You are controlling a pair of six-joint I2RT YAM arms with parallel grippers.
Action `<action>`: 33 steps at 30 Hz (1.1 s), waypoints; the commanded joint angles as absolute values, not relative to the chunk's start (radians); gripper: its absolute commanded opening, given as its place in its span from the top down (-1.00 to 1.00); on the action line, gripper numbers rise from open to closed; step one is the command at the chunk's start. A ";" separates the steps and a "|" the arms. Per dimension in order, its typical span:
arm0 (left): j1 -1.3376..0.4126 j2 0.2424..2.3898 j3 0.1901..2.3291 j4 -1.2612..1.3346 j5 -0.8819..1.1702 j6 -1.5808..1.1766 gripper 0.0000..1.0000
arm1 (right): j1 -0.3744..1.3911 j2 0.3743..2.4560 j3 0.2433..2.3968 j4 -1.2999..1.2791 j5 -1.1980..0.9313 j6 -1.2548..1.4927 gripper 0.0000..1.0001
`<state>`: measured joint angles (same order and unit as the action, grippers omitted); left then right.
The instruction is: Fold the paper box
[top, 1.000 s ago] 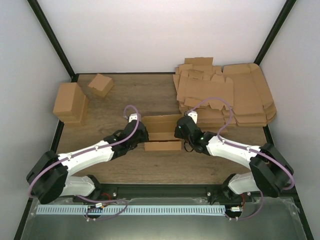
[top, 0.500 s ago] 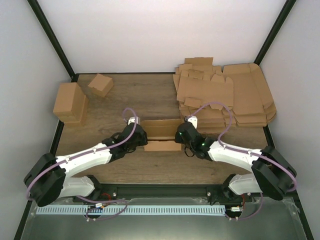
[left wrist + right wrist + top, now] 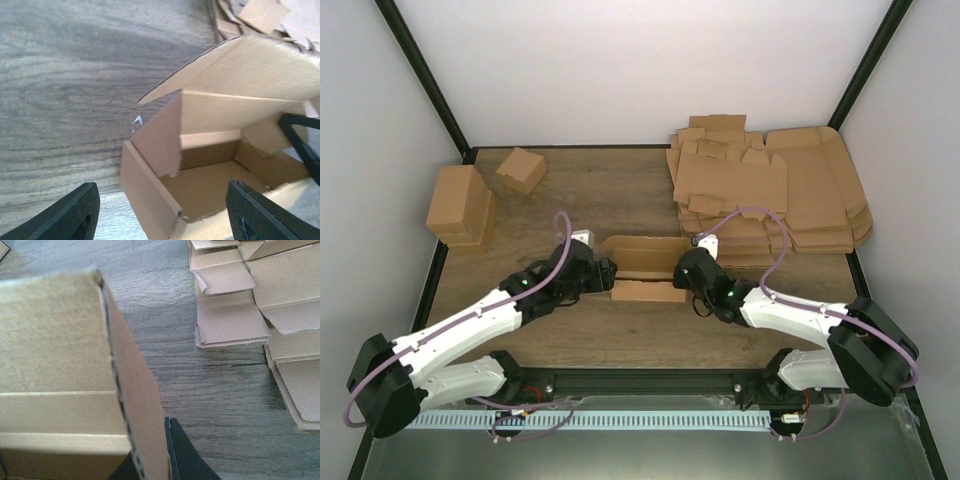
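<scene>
The paper box [image 3: 645, 258] sits mid-table as a partly folded brown tray, its far panel raised and a loose flap [image 3: 647, 291] lying in front. My left gripper [image 3: 604, 274] is at its left end, open. In the left wrist view the black fingertips [image 3: 65, 215] stand wide apart on either side of the box's near corner [image 3: 150, 185], touching nothing. My right gripper [image 3: 686, 270] is at the right end. Seen from the right wrist, the gripper [image 3: 165, 460] is shut on the box's upright end wall [image 3: 135, 405].
A pile of flat die-cut cardboard sheets [image 3: 770, 195] fills the back right, close to the right arm, also seen as sheets [image 3: 235, 315]. Folded brown boxes [image 3: 460, 205] and a small cube-like box [image 3: 521, 169] stand at the back left. Black frame posts rise at both back corners.
My left gripper has opened and let go of the box's left end. The box has stayed about where it was, the right gripper still holding it.
</scene>
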<state>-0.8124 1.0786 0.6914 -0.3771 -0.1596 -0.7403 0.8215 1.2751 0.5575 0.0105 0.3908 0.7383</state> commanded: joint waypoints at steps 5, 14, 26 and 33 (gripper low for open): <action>-0.808 1.031 0.896 -0.645 -0.082 -0.541 -0.86 | 0.827 1.262 0.527 0.060 0.368 0.609 0.99; -0.706 1.241 1.127 -0.676 0.099 -0.246 -0.90 | 0.827 1.255 0.527 0.104 0.290 0.448 0.99; -0.706 1.487 1.202 -0.659 0.381 -0.019 -0.38 | 0.827 1.258 0.539 0.104 0.267 0.392 0.99; -0.714 1.500 1.186 -0.618 0.359 -0.004 0.65 | 0.827 1.273 0.573 0.062 0.264 0.384 0.95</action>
<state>-0.7067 1.5017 1.1919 -0.6594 0.3462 -0.0387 0.8215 1.2633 0.5262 0.1043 0.2611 0.4015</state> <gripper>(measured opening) 0.260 0.027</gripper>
